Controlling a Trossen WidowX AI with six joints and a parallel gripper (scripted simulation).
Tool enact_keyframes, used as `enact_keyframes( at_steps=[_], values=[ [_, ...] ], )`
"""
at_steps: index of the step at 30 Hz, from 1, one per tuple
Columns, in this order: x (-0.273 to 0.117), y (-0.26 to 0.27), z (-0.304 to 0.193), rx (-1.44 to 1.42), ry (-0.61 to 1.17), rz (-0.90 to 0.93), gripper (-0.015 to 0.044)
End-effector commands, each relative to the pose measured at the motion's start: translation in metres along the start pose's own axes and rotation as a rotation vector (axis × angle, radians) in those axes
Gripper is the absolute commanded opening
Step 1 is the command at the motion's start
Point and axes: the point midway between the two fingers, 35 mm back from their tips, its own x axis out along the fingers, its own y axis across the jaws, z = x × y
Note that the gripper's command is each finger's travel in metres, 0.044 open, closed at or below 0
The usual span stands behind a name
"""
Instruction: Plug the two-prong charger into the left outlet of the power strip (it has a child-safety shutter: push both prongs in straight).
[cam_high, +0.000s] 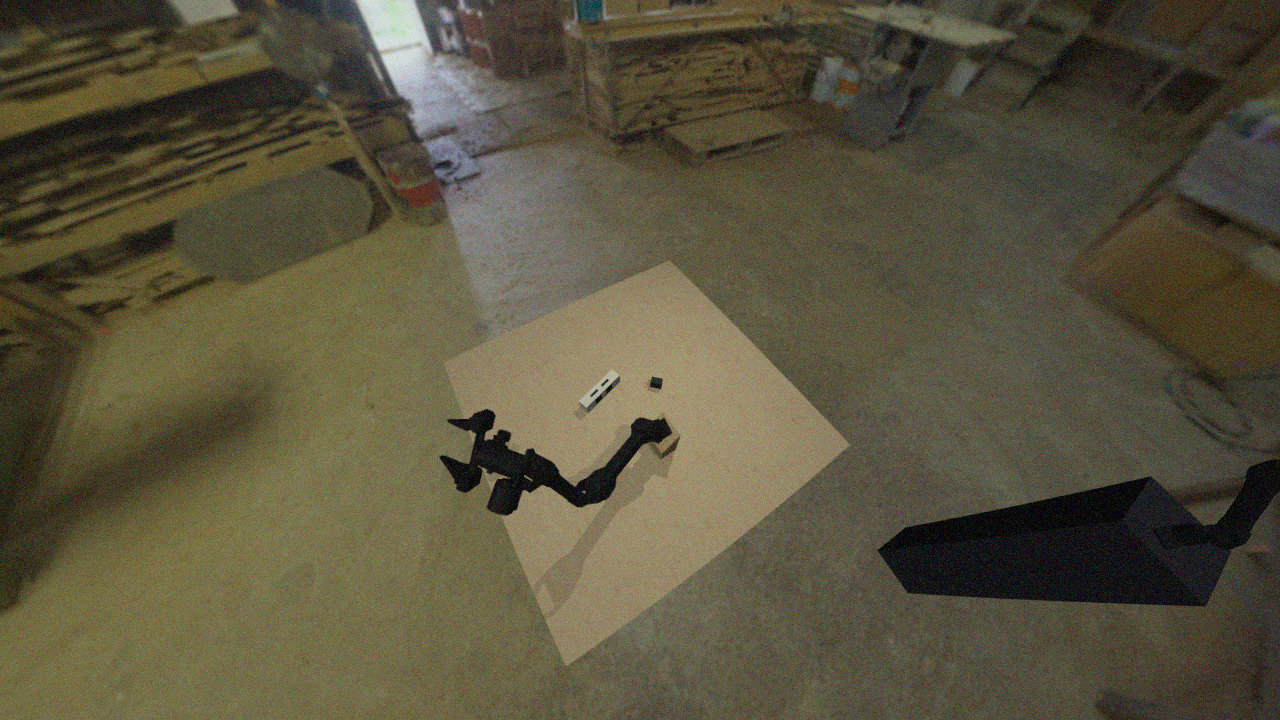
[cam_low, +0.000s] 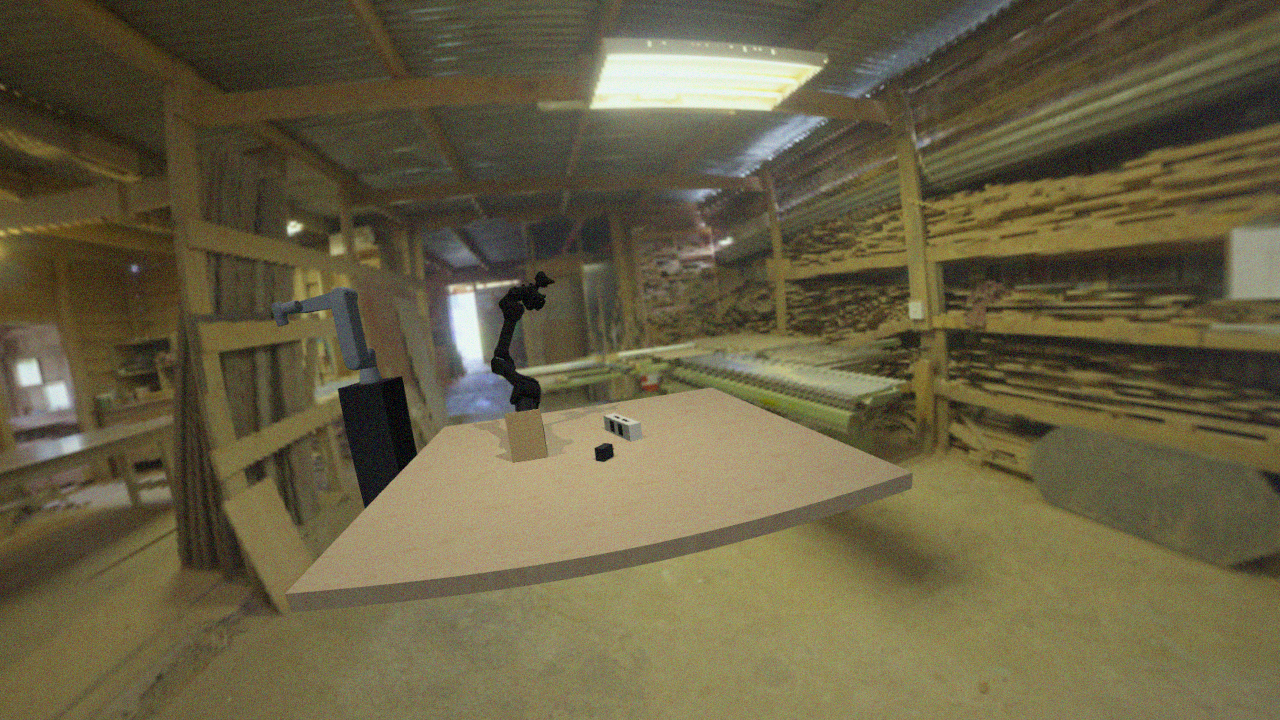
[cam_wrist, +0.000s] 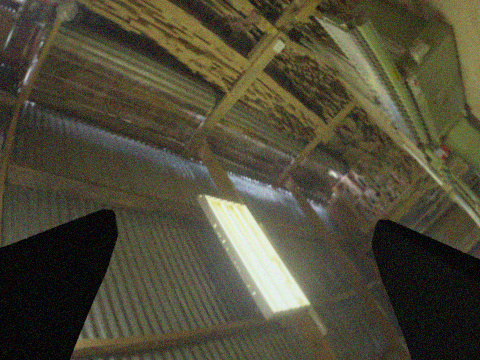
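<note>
The charger (cam_high: 656, 383) (cam_low: 604, 452) is a small black block lying on the table, apart from the power strip. Its prongs are too small to make out well. The power strip (cam_high: 599, 391) (cam_low: 622, 427) is a white bar with dark outlets, lying on the table. My gripper (cam_high: 447, 442) (cam_wrist: 247, 231) is open and empty, with its fingers wide apart. It is raised high above the table, far from both charger and strip. The wrist view shows only the roof, a lamp and stacked wood between the fingers, with neither charger nor strip in sight.
A wooden block (cam_high: 665, 443) (cam_low: 526, 436) stands on the table (cam_high: 742, 429) (cam_low: 716, 474) beside the arm's base, near the charger. A dark pedestal (cam_high: 1047, 555) (cam_low: 377, 434) with another arm on it stands off the table.
</note>
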Motion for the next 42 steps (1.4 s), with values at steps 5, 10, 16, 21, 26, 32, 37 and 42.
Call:
enact_keyframes(
  at_steps=[5,10,16,21,26,32,37,42],
  values=[
    [0.006,0.082,0.013,0.220,0.018,0.103,0.0440],
    [0.009,0.126,0.026,0.329,0.029,0.165,0.0440],
    [0.010,0.174,0.050,0.474,0.030,0.245,0.0440],
    [0.009,0.213,0.074,0.592,0.023,0.320,0.0440],
    [0.003,0.256,0.105,0.709,0.003,0.409,0.0440],
    [-0.006,0.301,0.145,0.852,-0.018,0.516,0.0440],
    [-0.016,0.331,0.177,0.975,-0.026,0.606,0.0440],
    [-0.028,0.359,0.214,1.089,-0.042,0.700,0.0440]
  ],
)
